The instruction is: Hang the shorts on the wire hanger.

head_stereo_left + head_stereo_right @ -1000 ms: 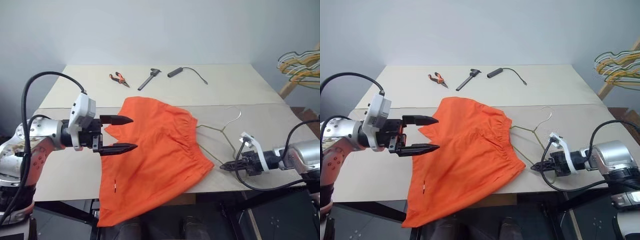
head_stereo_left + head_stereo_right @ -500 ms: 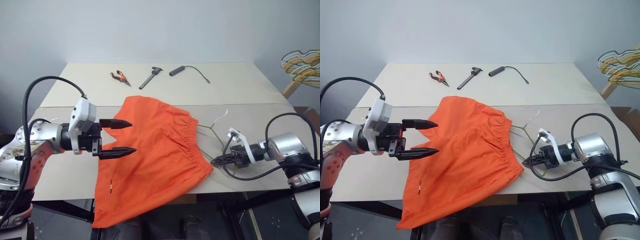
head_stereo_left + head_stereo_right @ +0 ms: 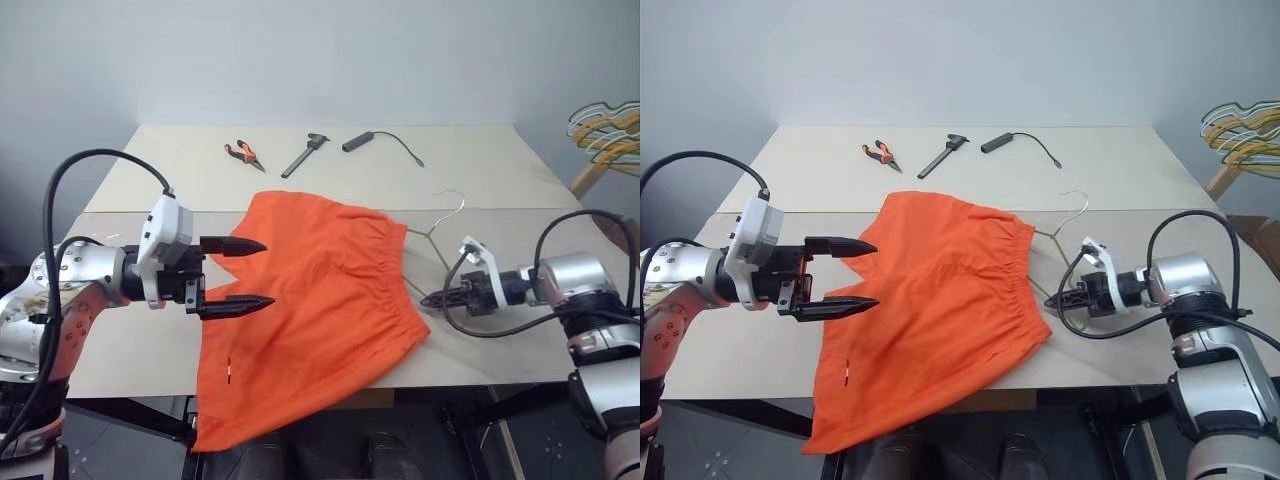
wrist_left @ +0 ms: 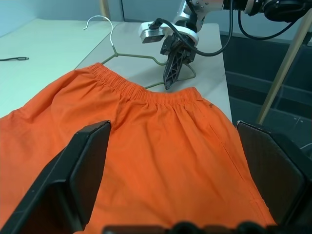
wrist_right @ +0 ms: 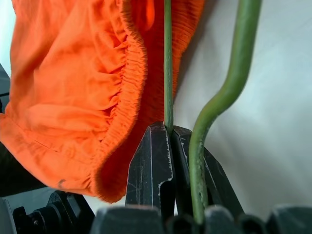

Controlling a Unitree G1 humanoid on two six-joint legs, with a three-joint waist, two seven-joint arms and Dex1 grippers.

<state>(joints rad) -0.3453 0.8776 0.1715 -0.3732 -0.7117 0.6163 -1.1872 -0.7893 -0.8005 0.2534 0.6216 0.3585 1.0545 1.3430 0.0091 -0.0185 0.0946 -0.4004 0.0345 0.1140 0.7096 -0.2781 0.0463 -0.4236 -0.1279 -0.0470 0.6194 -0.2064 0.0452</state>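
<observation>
The orange shorts (image 3: 305, 300) lie spread across the centre of the frame on a pale table (image 3: 480, 180), their lower hem drooping over the near edge at the bottom. The gathered waistband faces right. Just beside it, right of centre, lies the wire hanger (image 3: 436, 232), its hook curling toward the upper right and its lower wires running under the waistband edge.

My right gripper (image 3: 438, 299), at centre right, has its jaws pressed together, pinching one thin wire of the hanger; the wrist view shows that wire clamped between my fingers (image 5: 152, 161), with a second, bent wire passing just beside them, outside the pinch. My left gripper (image 3: 240, 273), at centre left, hovers with its jaws spread wide above the left side of the shorts, holding nothing.

Risks, as I judge them: the pinch on such a thin wire is small, so the hanger could twist or slip out if I push it. The waistband may bunch instead of letting the wire slide in. The overhanging hem could drag the shorts off the table.
</observation>
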